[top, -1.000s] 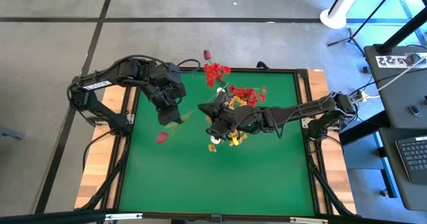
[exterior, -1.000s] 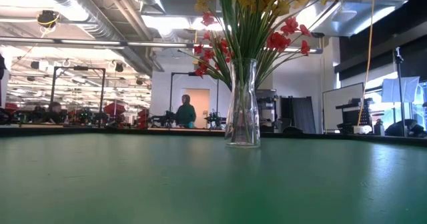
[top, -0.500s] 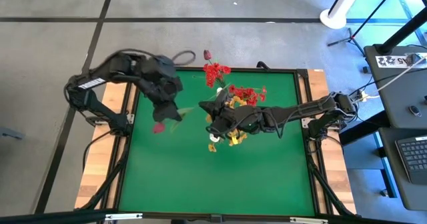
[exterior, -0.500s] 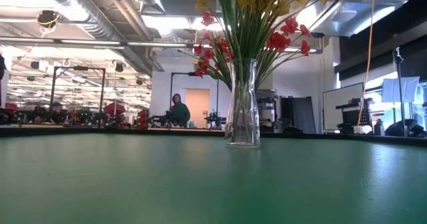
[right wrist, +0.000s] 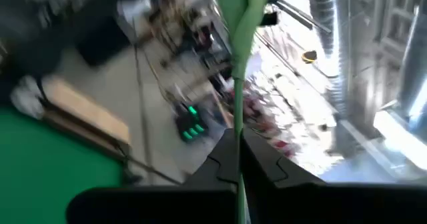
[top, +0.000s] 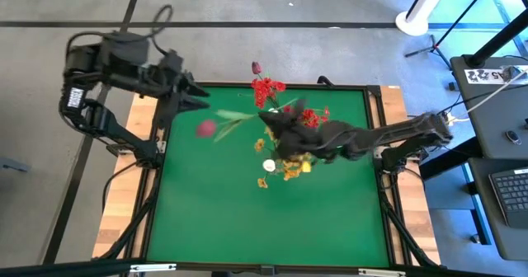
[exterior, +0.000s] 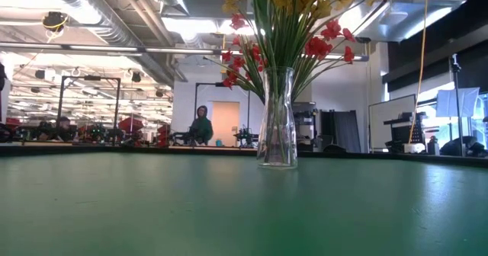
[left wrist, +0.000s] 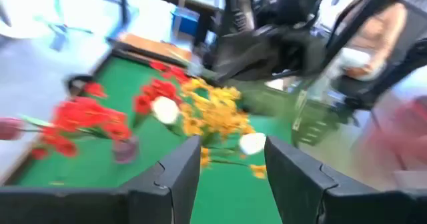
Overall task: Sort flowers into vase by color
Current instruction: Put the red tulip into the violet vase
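Note:
A glass vase (exterior: pixel 277 119) stands on the green table, holding yellow and red flowers. From above, red clusters (top: pixel 266 89) and yellow clusters (top: pixel 290 168) spread around my right arm, which hides the vase. One flower with a pink bud (top: pixel 205 129) on a green stem (top: pixel 243 122) hangs above the mat, and my right gripper (top: pixel 268 120) is shut on it. My left gripper (top: pixel 198 104) is raised over the table's far left corner. It is open, and nothing lies between its fingers (left wrist: pixel 177 174). My right gripper pinches the flower's thin green stem (right wrist: pixel 237 111) between its two shut fingers (right wrist: pixel 223 167). It comes from the table's right, about level. The stem runs on from the fingertips toward the table's left, bud end outermost. The whole flower is lifted clear of the mat.
White buds (top: pixel 269 165) and a dark bud (top: pixel 256 67) stick out of the bunch. The near half of the green mat (top: pixel 247 227) is bare. Wooden strips (top: pixel 115 219) border the mat. A person (exterior: pixel 200 125) stands far back in the room.
My left gripper has let go of the pink-bud flower, and has risen and drawn back toward the table's far left corner. My right gripper has lifted and moved toward the far edge with the stem. The bud has swung up higher above the mat.

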You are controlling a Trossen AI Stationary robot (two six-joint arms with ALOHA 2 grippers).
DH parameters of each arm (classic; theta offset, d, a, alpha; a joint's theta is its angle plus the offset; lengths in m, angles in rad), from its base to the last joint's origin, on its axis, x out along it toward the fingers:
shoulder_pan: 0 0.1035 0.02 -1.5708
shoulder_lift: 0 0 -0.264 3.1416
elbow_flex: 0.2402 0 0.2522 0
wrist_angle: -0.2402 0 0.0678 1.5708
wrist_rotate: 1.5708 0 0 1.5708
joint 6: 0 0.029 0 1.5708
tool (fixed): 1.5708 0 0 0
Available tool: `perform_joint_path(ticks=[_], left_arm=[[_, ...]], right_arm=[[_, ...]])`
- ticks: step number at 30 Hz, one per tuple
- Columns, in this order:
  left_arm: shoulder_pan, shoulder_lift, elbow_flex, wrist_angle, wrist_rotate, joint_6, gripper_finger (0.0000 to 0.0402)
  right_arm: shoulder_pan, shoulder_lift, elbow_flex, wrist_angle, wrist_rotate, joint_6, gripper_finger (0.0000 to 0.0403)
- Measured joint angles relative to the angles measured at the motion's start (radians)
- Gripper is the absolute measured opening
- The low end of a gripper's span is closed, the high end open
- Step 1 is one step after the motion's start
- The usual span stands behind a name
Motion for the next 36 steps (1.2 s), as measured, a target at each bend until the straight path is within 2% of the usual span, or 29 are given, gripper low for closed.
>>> perform_joint_path(ticks=[3, 6, 10, 14, 17, 21, 26, 31, 33, 36], left_arm=[[-0.008, -0.027, -0.018, 0.003, -0.029, 0.054, 0.0160], [-0.037, -0.048, -0.079, 0.063, -0.029, 0.100, 0.0151], [-0.073, -0.081, -0.225, 0.197, -0.028, 0.172, 0.0135], [-0.076, -0.126, -0.404, 0.304, -0.028, 0.239, 0.0117], [-0.061, -0.182, -0.540, 0.420, -0.038, 0.272, 0.0101], [-0.007, -0.280, -0.707, 0.576, -0.050, 0.283, 0.0081], [0.084, -0.387, -0.923, 0.747, -0.065, 0.237, 0.0061], [0.144, -0.442, -1.109, 0.893, -0.066, 0.177, 0.0047], [0.151, -0.450, -1.173, 0.948, -0.066, 0.175, 0.0042], [0.154, -0.448, -1.248, 1.040, -0.066, 0.174, 0.0036]], right_arm=[[-0.006, -0.096, 0.000, -0.104, -0.088, 0.179, 0.0002], [-0.039, -0.210, 0.000, -0.215, -0.221, 0.367, 0.0001], [-0.106, -0.340, -0.011, -0.339, -0.360, 0.558, 0.0001], [-0.185, -0.469, -0.135, -0.333, -0.421, 0.679, 0.0001], [-0.239, -0.565, -0.298, -0.246, -0.422, 0.728, 0.0000], [-0.321, -0.690, -0.566, -0.007, -0.433, 0.792, 0.0000], [-0.436, -0.788, -0.835, 0.276, -0.455, 0.841, 0.0000], [-0.545, -0.794, -0.978, 0.339, -0.331, 0.893, 0.0000], [-0.600, -0.776, -1.017, 0.352, -0.358, 0.936, 0.0000], [-0.677, -0.742, -1.065, 0.426, -0.461, 1.000, 0.0000]])
